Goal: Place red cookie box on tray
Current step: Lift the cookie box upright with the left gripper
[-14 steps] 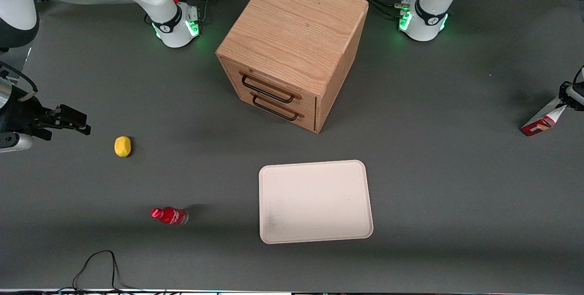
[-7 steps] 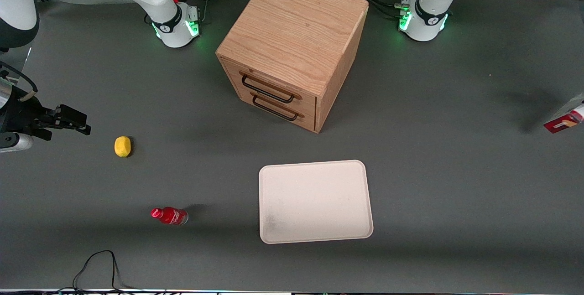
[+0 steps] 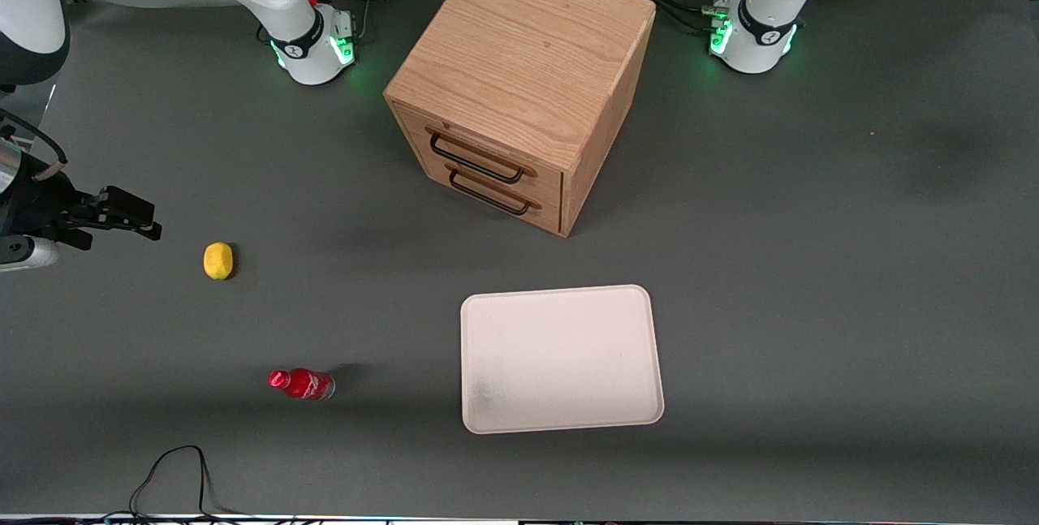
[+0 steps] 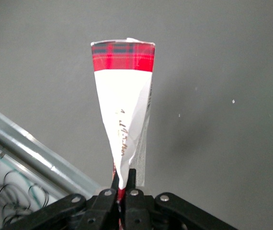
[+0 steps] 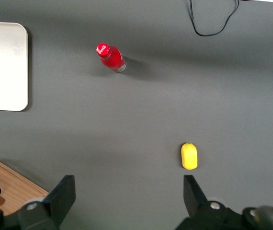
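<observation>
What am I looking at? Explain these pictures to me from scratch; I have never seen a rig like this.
This is a robot with two white arms bolted to a grey table. The wide picture looks down on the table from the front. The other two come from small cameras on the arms' wrists, each looking out past its own two-fingered hand.

On the table stand a wooden cabinet with two drawers and, nearer the front camera, a cream tray with nothing on it. Toward the parked arm's end lie a yellow fruit and a small red bottle.

The working arm has its hand outside the wide picture. Its wrist camera shows the hand shut on one end of a slim red and white box, held over the table. That box is meant to go onto the tray.
</observation>
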Robot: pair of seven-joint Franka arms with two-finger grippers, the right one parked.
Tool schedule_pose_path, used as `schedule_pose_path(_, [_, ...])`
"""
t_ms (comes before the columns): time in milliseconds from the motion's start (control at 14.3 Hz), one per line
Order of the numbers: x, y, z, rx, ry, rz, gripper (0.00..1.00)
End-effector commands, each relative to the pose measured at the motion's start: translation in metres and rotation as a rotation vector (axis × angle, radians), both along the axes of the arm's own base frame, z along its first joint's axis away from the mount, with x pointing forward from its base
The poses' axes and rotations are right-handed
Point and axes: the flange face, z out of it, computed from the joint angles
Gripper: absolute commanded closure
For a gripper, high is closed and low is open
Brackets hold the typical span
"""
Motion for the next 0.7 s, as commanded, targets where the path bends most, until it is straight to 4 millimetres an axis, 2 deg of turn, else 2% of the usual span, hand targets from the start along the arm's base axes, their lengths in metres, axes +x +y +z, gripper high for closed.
schedule_pose_path(0, [0.005, -0.005, 0.058, 0.058, 0.023, 0.007, 1.00])
schedule_pose_path(210, [0.011, -0.012, 0.075, 0.079, 0.008, 0.009, 1.00])
schedule_pose_path(350, [0.028, -0.033, 0.074, 0.078, 0.007, 0.042, 1.00])
schedule_pose_path(490, [0.056, -0.075, 0.074, 0.073, 0.013, 0.126, 1.00])
schedule_pose_path(630, [0.082, -0.127, 0.075, 0.068, 0.021, 0.229, 1.00])
